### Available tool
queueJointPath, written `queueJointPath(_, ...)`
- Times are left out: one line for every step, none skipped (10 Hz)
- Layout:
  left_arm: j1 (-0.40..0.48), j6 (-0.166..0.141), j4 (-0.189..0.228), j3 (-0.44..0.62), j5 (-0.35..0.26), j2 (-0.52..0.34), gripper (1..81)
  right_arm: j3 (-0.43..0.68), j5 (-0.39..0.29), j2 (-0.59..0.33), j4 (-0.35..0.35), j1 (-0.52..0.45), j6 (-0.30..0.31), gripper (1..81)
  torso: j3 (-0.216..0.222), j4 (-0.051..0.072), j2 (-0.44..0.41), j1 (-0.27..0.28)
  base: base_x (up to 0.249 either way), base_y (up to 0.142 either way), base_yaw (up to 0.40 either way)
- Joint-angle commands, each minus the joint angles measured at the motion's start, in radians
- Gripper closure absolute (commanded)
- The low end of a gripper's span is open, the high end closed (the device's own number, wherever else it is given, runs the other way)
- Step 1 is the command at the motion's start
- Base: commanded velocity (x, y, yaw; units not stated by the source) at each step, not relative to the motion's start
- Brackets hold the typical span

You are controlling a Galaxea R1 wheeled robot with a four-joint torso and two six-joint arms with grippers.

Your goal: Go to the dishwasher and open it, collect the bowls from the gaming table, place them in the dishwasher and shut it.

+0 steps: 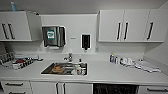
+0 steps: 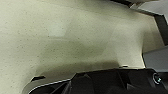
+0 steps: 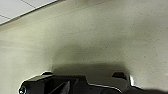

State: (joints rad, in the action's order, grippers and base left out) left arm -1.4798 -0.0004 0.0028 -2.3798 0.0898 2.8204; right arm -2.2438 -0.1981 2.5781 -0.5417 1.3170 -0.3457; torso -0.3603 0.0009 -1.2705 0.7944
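I saw one dark glossy dishwasher (image 1: pixel 115 89) at lower right, one steel sink (image 1: pixel 65 68) in white tabletop (image 1: pixel 112 72); couldn't tell jaws' state.

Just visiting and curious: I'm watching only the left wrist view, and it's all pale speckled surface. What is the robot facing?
Observer: The head view shows a white kitchen counter with a steel sink set in it.
Operator: Any dishwasher there?
Observer: A dark front, the dishwasher, sits under the counter, right of the sink.
Operator: Anything on the wall?
Observer: A paper towel dispenser hangs above the sink, between white cabinets.
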Motion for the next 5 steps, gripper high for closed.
queueJointPath(0.071, 0.0, -0.006, -0.021, -0.047, 0.008, 1.0, -0.132, 0.02, 0.073, -0.004, -0.021, -0.067, 1.0, 0.0, 0.0, 0.0, 0.0, 0.0, 0.0, 0.0)
queueJointPath(0.071, 0.0, -0.004, -0.033, -0.047, 0.015, 1.0, -0.196, 0.023, 0.119, -0.004, -0.014, -0.075, 1.0, 0.0, 0.0, 0.0, 0.0, 0.0, 0.0, 0.0)
queueJointPath(0.068, 0.0, -0.003, -0.044, -0.048, 0.018, 1.0, -0.232, 0.023, 0.145, -0.004, -0.011, -0.075, 1.0, 0.0, 0.0, 0.0, 0.0, 0.0, 0.0, 0.0)
queueJointPath(0.066, 0.0, -0.004, -0.052, -0.05, 0.018, 1.0, -0.259, 0.023, 0.161, -0.006, -0.011, -0.075, 1.0, 0.0, 0.0, 0.0, 0.0, 0.0, 0.0, 0.0)
queueJointPath(0.065, 0.0, -0.004, -0.058, -0.05, 0.019, 1.0, -0.289, 0.025, 0.181, -0.007, -0.009, -0.073, 1.0, 0.0, 0.0, 0.0, 0.0, 0.0, 0.0, 0.0)
